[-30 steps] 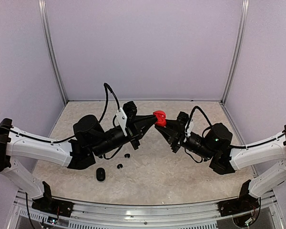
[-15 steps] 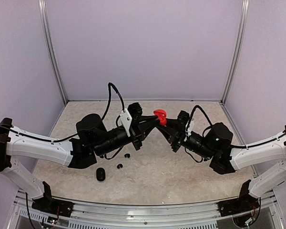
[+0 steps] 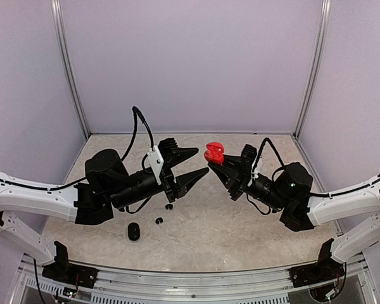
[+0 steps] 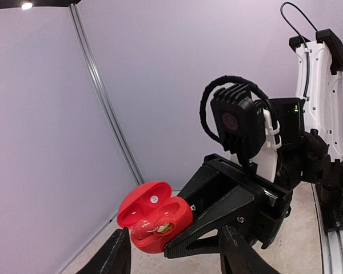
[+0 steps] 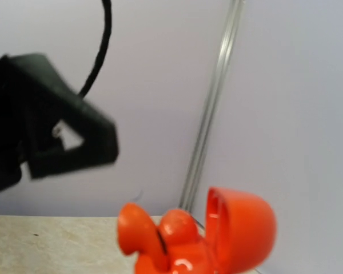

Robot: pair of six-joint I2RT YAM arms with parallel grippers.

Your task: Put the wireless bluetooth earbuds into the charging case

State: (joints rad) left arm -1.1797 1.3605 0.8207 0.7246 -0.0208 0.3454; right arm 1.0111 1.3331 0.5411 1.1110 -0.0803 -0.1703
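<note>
right gripper (image 3: 218,164) clamped on open red charging case (image 3: 214,153), lid up; left gripper (image 3: 201,161) empty, jaws part spread, just beside it. black earbuds (image 3: 159,220) on table (image 3: 228,221) below left gripper: probably tiny, light, slick, so pinch across body

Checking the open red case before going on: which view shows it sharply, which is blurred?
Left wrist view: the red case is sharp and evenly lit. Right wrist view: close to the lens, soft and blurred. Top view: in focus, but small.
</note>
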